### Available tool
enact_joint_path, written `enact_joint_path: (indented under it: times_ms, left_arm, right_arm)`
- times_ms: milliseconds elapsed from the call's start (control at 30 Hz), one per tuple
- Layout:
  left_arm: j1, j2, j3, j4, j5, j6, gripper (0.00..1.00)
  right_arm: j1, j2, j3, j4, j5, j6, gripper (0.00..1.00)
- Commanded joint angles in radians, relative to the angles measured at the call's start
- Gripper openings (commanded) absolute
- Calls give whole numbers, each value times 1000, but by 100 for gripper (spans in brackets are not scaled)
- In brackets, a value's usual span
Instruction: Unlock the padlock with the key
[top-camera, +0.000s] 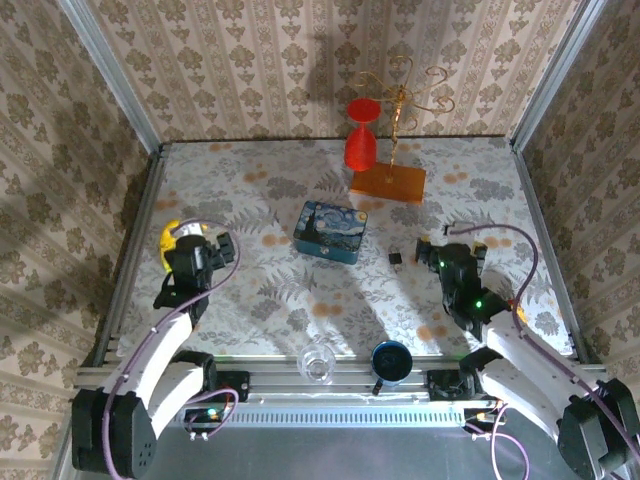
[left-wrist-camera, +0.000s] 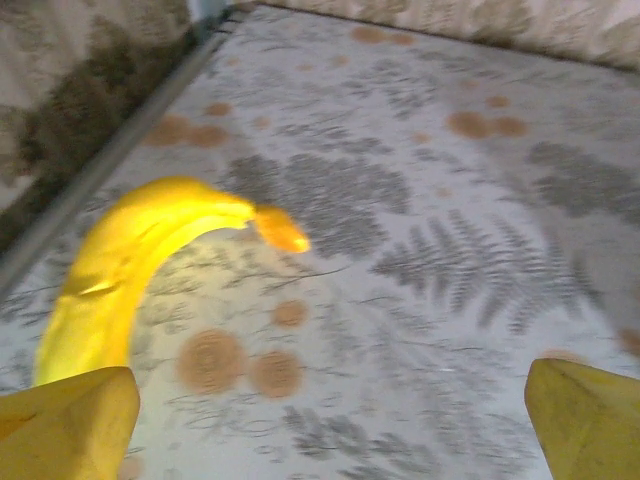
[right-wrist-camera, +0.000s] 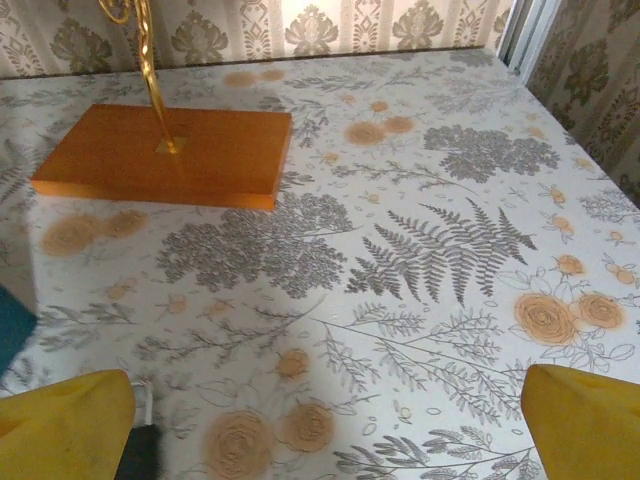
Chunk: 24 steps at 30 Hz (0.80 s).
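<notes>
The padlock (top-camera: 396, 258) is a tiny dark block lying on the floral tabletop, between the blue swirl-painted tin (top-camera: 330, 232) and my right gripper (top-camera: 448, 246). In the right wrist view the padlock (right-wrist-camera: 140, 450) lies beside my left-hand fingertip (right-wrist-camera: 65, 425), with a pale metal part at its top. My right gripper (right-wrist-camera: 325, 430) is open with bare table between its fingers. At the table's left side my left gripper (top-camera: 203, 240) is open beside a banana (top-camera: 170, 240). In the left wrist view nothing lies between the fingers of my left gripper (left-wrist-camera: 330, 430). The key is out of view.
A red goblet-shaped object (top-camera: 360, 135) and a gold wire stand on an orange base (top-camera: 388, 182) are at the back. A clear glass (top-camera: 318, 362) and a blue mug (top-camera: 390, 360) stand at the near edge. The banana (left-wrist-camera: 130, 270) curves ahead of my left finger.
</notes>
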<state>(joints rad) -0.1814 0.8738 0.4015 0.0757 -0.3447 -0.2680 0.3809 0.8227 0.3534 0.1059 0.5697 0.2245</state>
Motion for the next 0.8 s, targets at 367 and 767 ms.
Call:
enact_joint_path:
  times_ms: [367,767]
  left_arm:
    - [149,293,-182,782,186,291,100]
    - [183,696,-143,1118,344,312,100]
  right_arm:
    - [-147,93,-83,396,-35,-145,100]
    - [-222,251,-78,514,-69,-141,100]
